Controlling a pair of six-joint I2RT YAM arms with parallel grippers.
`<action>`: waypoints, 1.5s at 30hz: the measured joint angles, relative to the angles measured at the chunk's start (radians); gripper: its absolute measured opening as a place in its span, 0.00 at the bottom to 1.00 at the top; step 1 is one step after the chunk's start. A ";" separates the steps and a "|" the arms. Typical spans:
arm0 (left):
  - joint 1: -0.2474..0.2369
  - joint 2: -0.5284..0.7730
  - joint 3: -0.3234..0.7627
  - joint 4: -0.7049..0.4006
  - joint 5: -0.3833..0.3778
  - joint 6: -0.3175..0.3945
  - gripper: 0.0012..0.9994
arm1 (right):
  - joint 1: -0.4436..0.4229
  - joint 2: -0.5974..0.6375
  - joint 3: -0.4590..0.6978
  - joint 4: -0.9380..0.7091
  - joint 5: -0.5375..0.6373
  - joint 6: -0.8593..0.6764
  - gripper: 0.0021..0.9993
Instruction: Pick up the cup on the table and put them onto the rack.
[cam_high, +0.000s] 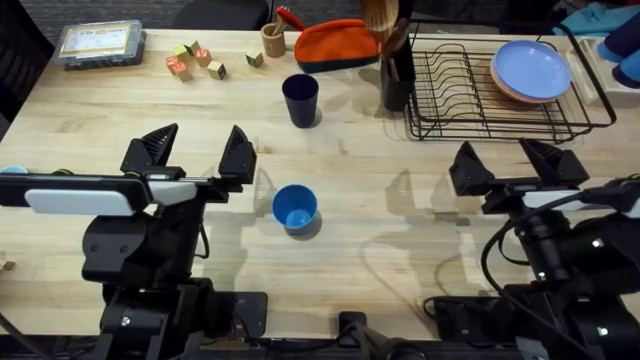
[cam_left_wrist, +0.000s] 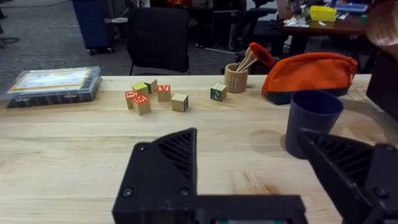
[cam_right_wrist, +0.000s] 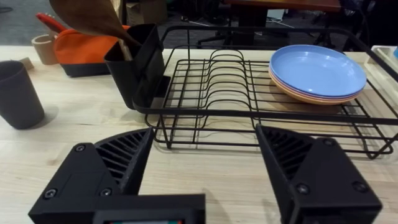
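Hovering wide open and empty, my left gripper (cam_high: 198, 152) sits off from the upright blue cup (cam_high: 295, 208) at its ten o'clock, while my right gripper (cam_high: 505, 160), equally open, waits below the rack (cam_high: 480, 95).

Illumination is bright and even across the surface (cam_high: 380, 220), supplied from above. Shadows are soft and short — the blue cup (cam_high: 295, 209) casts a faint shadow toward its near right, the dark cup (cam_high: 300, 100) a small one beside its base. The rack (cam_high: 500, 100) projects a thin wire pattern onto the wood beneath it. No strong glare is present; the plates (cam_high: 530, 70) carry a mild sheen. In both wrist views the near gripper parts are slightly soft — the far room behind is dimmer.
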 joint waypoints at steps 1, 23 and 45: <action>0.000 0.000 0.000 0.000 0.000 0.000 1.00 | 0.000 0.000 0.000 0.000 0.000 0.000 1.00; 0.000 0.016 0.163 -0.240 -0.005 0.000 1.00 | -0.002 0.008 0.149 -0.314 -0.004 0.001 1.00; 0.000 0.735 1.094 -0.701 -0.011 0.000 1.00 | -0.002 0.746 1.174 -0.822 -0.016 0.002 1.00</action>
